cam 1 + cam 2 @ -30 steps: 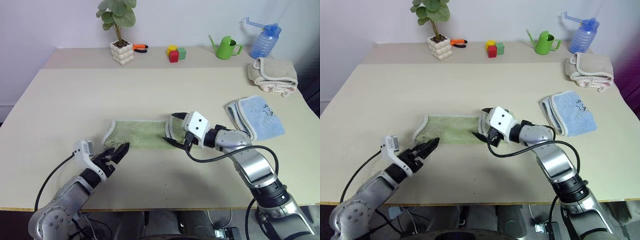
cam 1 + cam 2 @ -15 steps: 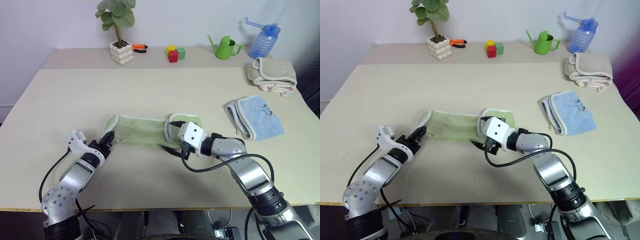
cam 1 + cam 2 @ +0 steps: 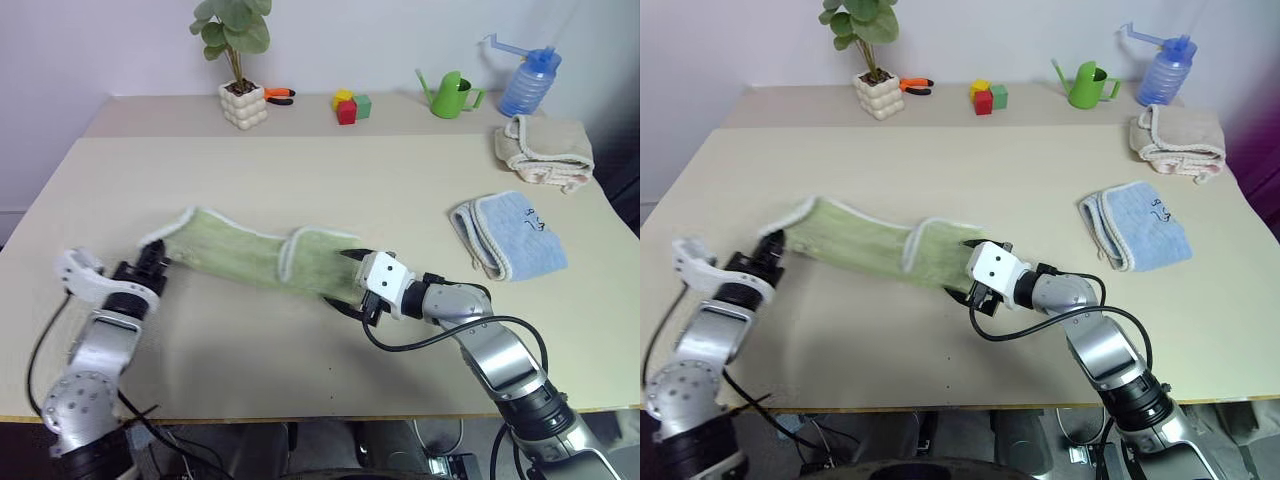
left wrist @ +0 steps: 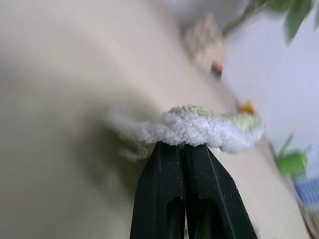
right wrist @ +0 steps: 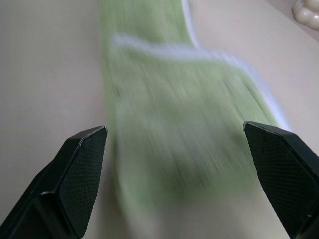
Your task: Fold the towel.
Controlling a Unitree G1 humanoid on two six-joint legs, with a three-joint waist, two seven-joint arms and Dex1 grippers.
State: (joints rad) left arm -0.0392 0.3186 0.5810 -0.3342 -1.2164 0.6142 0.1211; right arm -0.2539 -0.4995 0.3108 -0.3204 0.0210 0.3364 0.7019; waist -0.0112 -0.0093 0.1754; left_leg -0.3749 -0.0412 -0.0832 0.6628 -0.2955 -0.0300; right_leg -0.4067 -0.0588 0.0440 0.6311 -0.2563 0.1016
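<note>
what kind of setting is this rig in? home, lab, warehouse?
Probably an indoor lab or demo room, not a home. A plain beige table against a bare white wall carries staged props: toy blocks, a green watering can, a potted plant and spare folded towels.

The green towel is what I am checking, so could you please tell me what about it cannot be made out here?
- Green towel: its near right end is hidden behind the right gripper in the left eye view.
- Towel surface is smeared by blur in the right wrist view, so no logo can be read.
- The corner pinched by the left gripper hides how many layers are caught.
</note>
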